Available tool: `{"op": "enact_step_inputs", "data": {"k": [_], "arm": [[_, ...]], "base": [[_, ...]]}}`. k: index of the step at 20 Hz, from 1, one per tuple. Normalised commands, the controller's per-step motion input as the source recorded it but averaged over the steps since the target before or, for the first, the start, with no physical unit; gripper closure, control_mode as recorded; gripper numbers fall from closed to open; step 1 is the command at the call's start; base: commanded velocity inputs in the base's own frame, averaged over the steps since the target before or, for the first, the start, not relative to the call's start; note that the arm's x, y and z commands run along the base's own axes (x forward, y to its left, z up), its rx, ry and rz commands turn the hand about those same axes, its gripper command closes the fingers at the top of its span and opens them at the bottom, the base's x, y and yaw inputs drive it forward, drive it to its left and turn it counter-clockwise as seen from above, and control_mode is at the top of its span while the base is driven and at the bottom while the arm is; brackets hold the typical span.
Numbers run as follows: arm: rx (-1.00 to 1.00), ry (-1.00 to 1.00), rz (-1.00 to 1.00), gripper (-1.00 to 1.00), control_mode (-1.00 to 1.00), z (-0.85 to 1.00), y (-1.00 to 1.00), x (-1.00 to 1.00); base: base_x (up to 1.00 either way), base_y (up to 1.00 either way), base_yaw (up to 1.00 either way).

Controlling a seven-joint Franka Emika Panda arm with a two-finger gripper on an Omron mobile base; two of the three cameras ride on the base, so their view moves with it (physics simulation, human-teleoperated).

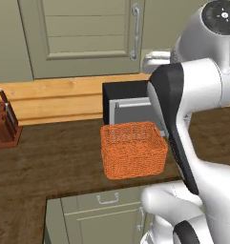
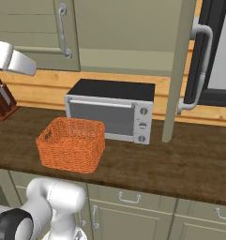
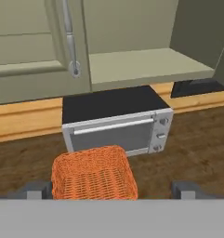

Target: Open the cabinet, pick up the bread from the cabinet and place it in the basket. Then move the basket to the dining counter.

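Note:
The cabinet [image 3: 34, 46] hangs above the worktop. Its left door is shut, with a curved silver handle [image 3: 71, 42]. Its right door [image 2: 180, 70] is swung open and shows a bare pale shelf [image 3: 146, 65]. The bread is out of view. An orange wicker basket [image 1: 133, 148] [image 2: 72, 143] [image 3: 92, 174] stands empty on the dark wood worktop, in front of a microwave. My gripper [image 3: 109, 190] hovers back from the cabinet, above and in front of the basket. It is open, its fingertips [image 3: 32, 190] far apart with nothing between them. The dining counter is out of view.
A silver microwave [image 2: 112, 110] with a black top sits right behind the basket, under the open shelf. A knife block [image 1: 4, 121] stands at the worktop's left end. Grey-green drawers [image 2: 128, 199] run below the worktop. My own arm [image 1: 183, 109] fills the right of the left base view.

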Motion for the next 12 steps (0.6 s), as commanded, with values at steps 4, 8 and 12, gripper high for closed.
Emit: {"op": "enact_step_inputs", "data": {"k": [4,8,12], "arm": [[0.14,-0.75,-0.01,-1.00,-1.00,0.82,0.37,0.96],[0.26,-0.39,0.00,-1.00,-1.00,0.25,0.09,1.00],[0.08,-0.09,0.01,-1.00,-1.00,0.02,-0.08,0.75]], "base": [[0.00,0.00,0.00],[0.00,0.00,0.00],[0.00,0.00,0.00]]}}
